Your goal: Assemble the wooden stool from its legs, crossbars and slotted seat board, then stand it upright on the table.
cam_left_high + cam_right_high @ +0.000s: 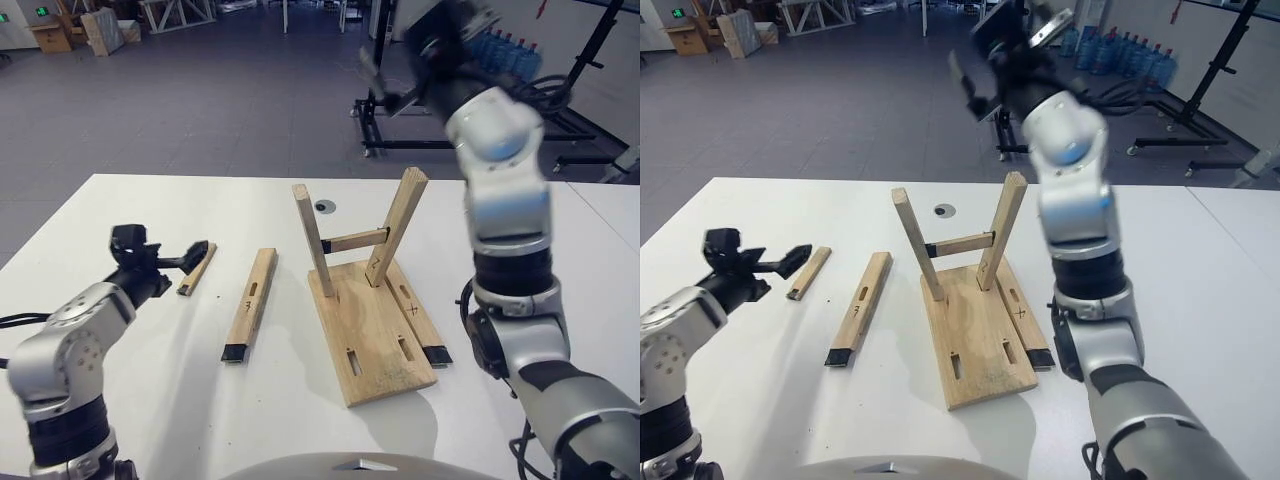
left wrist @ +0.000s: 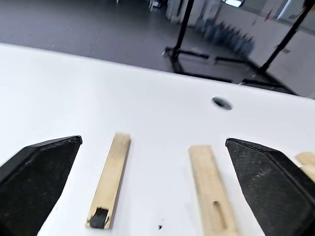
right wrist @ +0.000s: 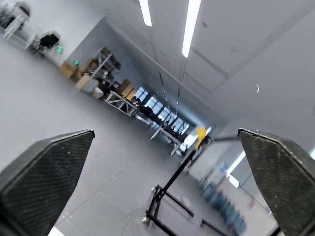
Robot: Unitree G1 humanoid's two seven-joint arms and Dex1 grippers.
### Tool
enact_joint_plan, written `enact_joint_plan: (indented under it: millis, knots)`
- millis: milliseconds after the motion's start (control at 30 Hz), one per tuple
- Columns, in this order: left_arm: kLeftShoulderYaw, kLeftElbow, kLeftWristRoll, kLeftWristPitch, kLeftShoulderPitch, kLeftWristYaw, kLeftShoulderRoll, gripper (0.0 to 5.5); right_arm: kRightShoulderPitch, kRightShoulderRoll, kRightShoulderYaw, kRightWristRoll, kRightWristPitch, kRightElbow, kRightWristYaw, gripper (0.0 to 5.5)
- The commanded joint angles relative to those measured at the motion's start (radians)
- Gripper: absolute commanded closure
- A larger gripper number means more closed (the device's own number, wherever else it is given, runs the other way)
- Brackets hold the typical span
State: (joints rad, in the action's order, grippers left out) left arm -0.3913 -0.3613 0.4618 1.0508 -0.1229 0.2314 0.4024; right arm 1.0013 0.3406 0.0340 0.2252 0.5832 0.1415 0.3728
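The left gripper [image 1: 164,248] hovers low over the table [image 1: 150,200], fingers spread and empty, one tip overlapping the short bar [image 1: 197,270] (contact hard to tell). A loose leg [image 1: 250,303] lies beside it. Mid-table, the seat board [image 1: 375,350] lies flat with two tilted legs [image 1: 313,240] standing in it, joined by a rung [image 1: 357,240]. A fourth leg [image 1: 436,354] lies half hidden along the board's right edge. The right gripper [image 1: 385,85], blurred, is raised high, fingers apart.

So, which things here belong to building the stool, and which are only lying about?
For the job: seat board, left upright leg, right upright leg, crossbar between them, loose slotted leg, leg beside the board, short bar.

Not for the job: black floor rack, water bottles, cardboard boxes.
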Motion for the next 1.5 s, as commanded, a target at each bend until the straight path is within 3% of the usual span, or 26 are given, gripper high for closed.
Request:
enact_joint_plan:
  millis: [33,233,400,767,1033,1267,1500]
  knots:
    - [0.126,0.268,-0.125,-0.16,-0.002,0.022,0.025,0.15,0.062,0.046,0.169,-0.119,0.077,-0.065,-0.009,0.1]
    - [0.175,0.582,-0.2,-0.43,-0.046,0.153,0.076,0.15,0.025,0.021,0.248,-0.239,0.145,-0.083,-0.055,0.1]
    - [0.171,0.58,-0.165,-0.463,-0.02,0.24,0.071,0.15,-0.012,0.012,0.243,-0.296,0.169,-0.074,-0.081,0.1]
    - [0.217,0.66,-0.26,-0.534,-0.017,0.196,0.09,1.79,-0.037,0.011,0.193,-0.348,0.173,-0.066,-0.112,0.1]
    - [0.276,0.765,-0.33,-0.712,-0.022,0.228,0.106,3.09,-0.037,0.017,0.177,-0.369,0.174,-0.065,-0.125,0.1]
    - [0.247,0.791,-0.279,-0.707,-0.016,0.217,0.068,4.14,-0.039,0.025,0.167,-0.386,0.176,-0.064,-0.13,0.1]
    - [0.203,0.735,-0.242,-0.712,-0.016,0.17,0.025,4.24,-0.044,0.027,0.154,-0.395,0.168,-0.068,-0.129,0.1]
